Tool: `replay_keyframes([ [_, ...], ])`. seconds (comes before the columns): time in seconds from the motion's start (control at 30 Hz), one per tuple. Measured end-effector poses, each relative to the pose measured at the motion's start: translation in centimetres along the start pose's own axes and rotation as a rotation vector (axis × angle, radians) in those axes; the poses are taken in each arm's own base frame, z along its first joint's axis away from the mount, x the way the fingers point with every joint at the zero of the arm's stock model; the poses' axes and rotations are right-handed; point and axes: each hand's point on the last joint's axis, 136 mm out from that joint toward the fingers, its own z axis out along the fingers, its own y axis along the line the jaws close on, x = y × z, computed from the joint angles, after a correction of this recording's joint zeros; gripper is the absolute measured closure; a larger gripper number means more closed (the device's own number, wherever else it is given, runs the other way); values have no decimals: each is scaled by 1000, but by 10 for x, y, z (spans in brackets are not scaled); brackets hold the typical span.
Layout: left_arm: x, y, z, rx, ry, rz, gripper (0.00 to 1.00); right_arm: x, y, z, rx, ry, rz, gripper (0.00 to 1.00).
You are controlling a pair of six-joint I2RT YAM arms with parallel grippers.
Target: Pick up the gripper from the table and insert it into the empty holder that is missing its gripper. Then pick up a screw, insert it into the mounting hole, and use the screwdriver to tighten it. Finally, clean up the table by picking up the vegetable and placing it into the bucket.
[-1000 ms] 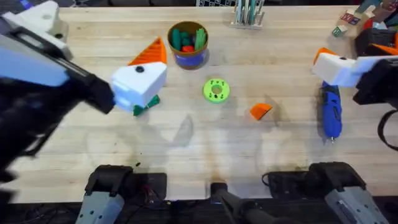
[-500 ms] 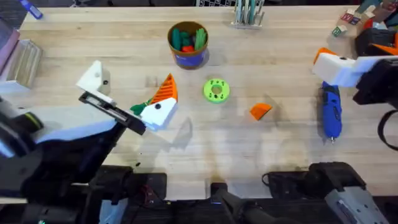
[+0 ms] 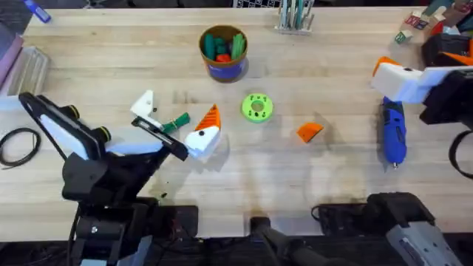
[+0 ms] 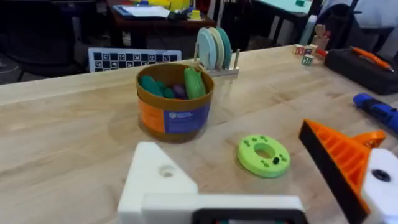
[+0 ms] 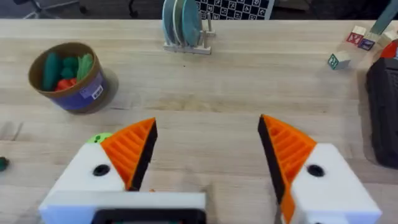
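My left gripper (image 3: 179, 109) stands open low over the table left of centre. One jaw is the plain white holder (image 3: 144, 108) (image 4: 158, 180); the other is a white block with an orange tip (image 3: 207, 129) (image 4: 339, 162). The dark green vegetable (image 3: 176, 122) lies on the table between them. The loose orange gripper (image 3: 310, 131) lies right of centre. At the right lies the blue screwdriver (image 3: 392, 133) (image 4: 379, 109), just below my right gripper (image 3: 380, 70) (image 5: 207, 127), which is open and holds nothing. The bucket (image 3: 223, 52) (image 4: 176, 102) (image 5: 65, 78) stands at the back.
A bright green disc (image 3: 256, 107) (image 4: 263, 155) lies between the bucket and the loose orange piece. A plate rack (image 3: 294, 15) stands at the back, with toy blocks (image 3: 410, 26) and a black case (image 3: 447, 48) at the far right. A clear box (image 3: 26, 70) and black cable (image 3: 18, 144) are at the left.
My left arm has dropped from close under the camera down to the table and swung right, so its open fingers now straddle the vegetable. The right arm has not moved.
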Motion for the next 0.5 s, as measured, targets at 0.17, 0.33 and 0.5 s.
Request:
replay_keyframes([
  [0.17,0,-1,0,4,1,0,14,0,0,0,0,0,0,10],
  [0.33,0,-1,0,6,1,0,13,0,0,0,0,0,-2,10],
  [0.5,0,-1,0,6,1,0,15,0,0,0,0,0,-3,10],
])
